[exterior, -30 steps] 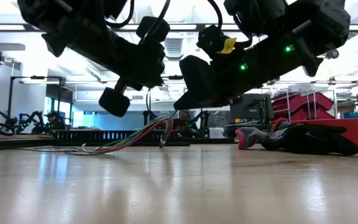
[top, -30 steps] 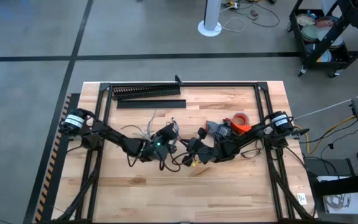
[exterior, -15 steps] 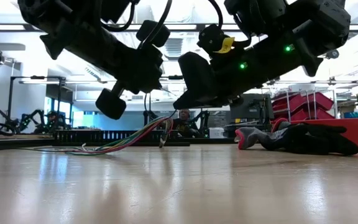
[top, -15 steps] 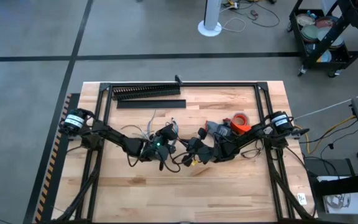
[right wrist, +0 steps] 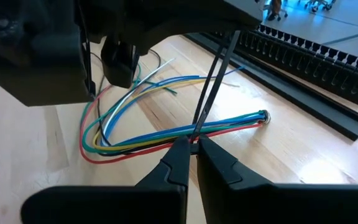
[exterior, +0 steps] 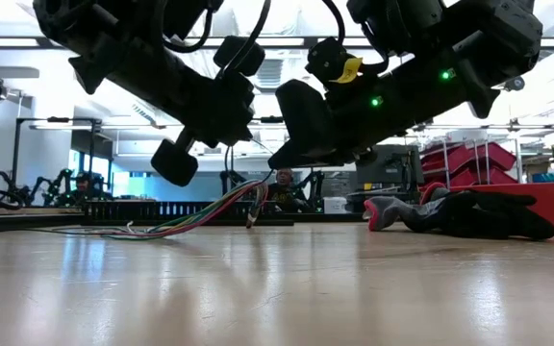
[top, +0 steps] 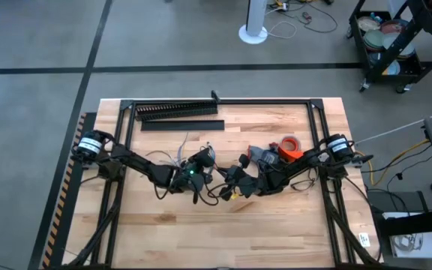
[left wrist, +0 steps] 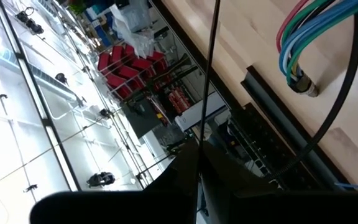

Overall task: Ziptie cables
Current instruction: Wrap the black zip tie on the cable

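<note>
your desk (top: 276, 225) carries the black comb-toothed duct (top: 177, 111) along its far edge, and both arms meet over the middle. the cables (right wrist: 166, 134) lie looped on the wood between the arms and the duct. your right gripper (right wrist: 193, 148) has its jaws pressed together on a ziptie (right wrist: 213, 84) just above the cables, and your left gripper (left wrist: 199, 163) pinches the same thin strip with its jaws shut.

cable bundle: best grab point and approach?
Probably the straight run of the cables just behind the bound end, from above, fingers across: there the wires are gathered and arch up off the desk; the loop fans out. Right gripper, above it, and left gripper both pinch the ziptie.
</note>
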You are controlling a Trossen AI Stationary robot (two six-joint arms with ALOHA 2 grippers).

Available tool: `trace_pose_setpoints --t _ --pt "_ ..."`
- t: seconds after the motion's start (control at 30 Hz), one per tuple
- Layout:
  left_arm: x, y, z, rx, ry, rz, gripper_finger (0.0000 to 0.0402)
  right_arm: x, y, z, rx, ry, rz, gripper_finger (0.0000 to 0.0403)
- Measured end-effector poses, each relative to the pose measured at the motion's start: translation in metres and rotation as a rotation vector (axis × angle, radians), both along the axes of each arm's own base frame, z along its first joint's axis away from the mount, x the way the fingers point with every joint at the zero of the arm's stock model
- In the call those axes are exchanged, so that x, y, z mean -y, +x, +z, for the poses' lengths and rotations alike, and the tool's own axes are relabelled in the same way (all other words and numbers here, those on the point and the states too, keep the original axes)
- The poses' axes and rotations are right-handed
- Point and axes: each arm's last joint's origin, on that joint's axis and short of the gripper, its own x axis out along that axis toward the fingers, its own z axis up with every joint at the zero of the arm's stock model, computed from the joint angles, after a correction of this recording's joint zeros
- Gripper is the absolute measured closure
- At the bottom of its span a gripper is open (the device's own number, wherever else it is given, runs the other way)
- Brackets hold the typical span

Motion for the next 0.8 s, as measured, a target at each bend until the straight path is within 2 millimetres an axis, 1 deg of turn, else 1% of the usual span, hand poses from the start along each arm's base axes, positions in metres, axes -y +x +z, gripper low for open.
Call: trace_pose_setpoints --t 0.8 --pt "0.0005 0.0015 0.0003 0.019 -0.014 -0.014 0.0402 0.0002 -0.0003 -0.0005 0.004 0.014 -0.007 0.0403"
